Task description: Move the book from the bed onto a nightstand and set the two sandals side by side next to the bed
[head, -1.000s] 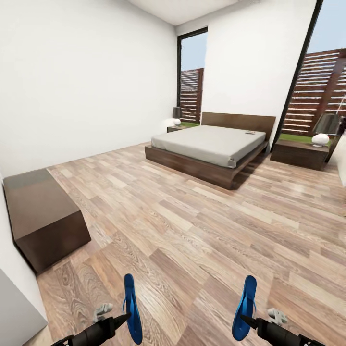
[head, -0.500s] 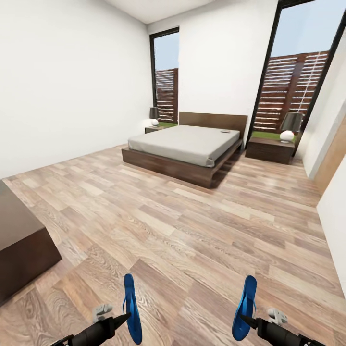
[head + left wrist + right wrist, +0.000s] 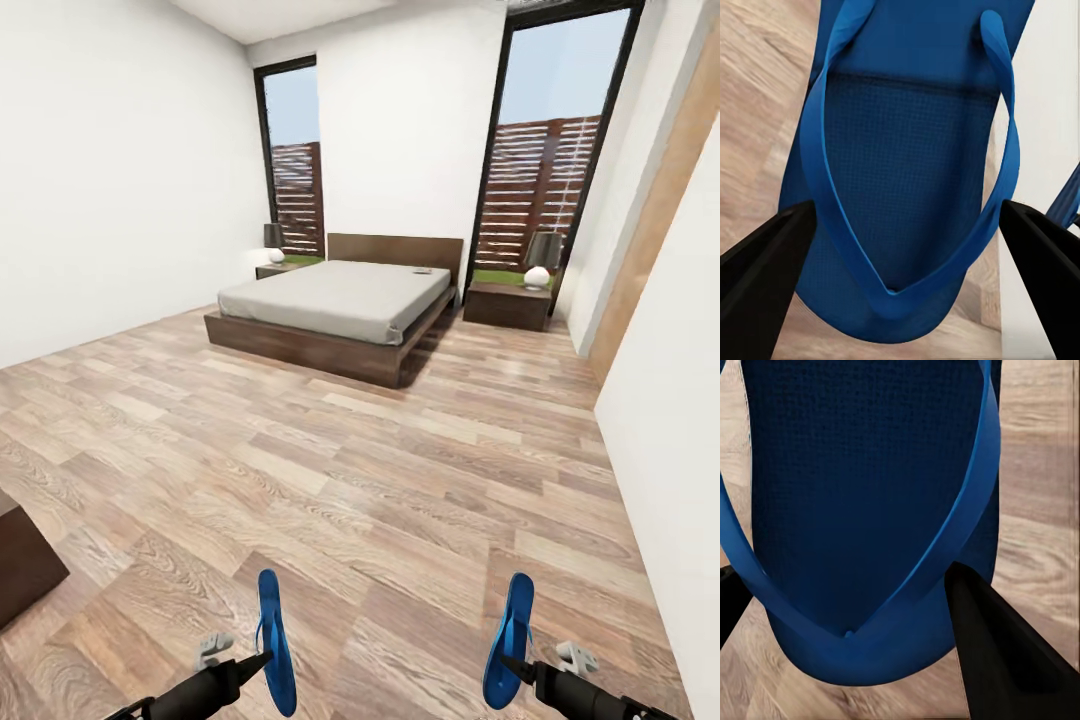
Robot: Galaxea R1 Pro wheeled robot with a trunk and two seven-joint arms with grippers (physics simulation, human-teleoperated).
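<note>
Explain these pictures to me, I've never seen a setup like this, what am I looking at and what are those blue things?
This is a simulated wheeled robot with two arms. The wide picture comes from a camera on its head, looking down over both arms into a bedroom. The two close-ups come from cameras on each wrist, looking along the claw's fingers.

The blue things are flip-flop sandals. The left claw holds the left sandal, and the right claw holds the right sandal, each pinched between dark fingers.

Across the wood floor stands the bed, with a nightstand and a lamp on either side. A small flat object lies near the headboard, too small to identify.
</note>
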